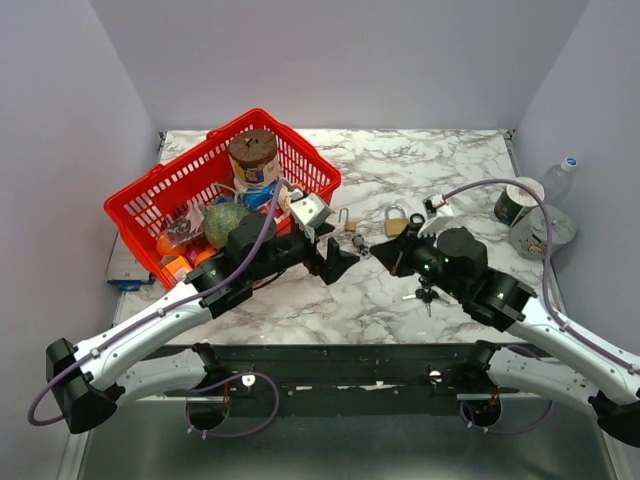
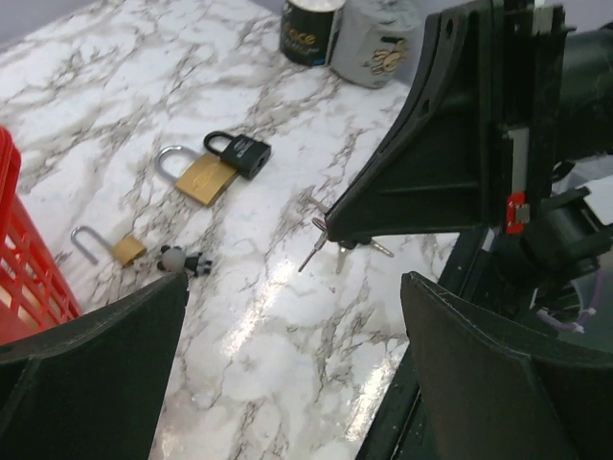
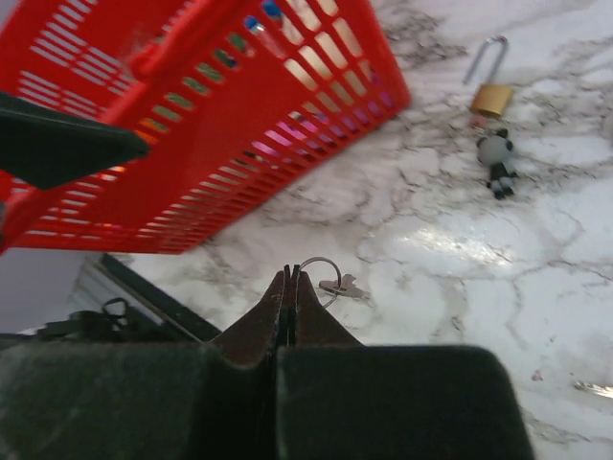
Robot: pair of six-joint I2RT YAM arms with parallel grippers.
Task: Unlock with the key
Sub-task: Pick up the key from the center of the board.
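I am pinching the thin silver key ring (image 3: 324, 271) in my closed right gripper (image 3: 290, 280), while my left gripper (image 2: 294, 287) is gaping wide. Next, I judge, the key ring needs passing to my left gripper.

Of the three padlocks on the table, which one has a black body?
The black padlock, lying right beside the larger brass padlock. Both others have brass bodies; the small brass padlock lies apart, nearer the red basket.

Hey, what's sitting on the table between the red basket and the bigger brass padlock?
A small brass padlock with a little grey charm beside it lies there, clearest in the left wrist view.
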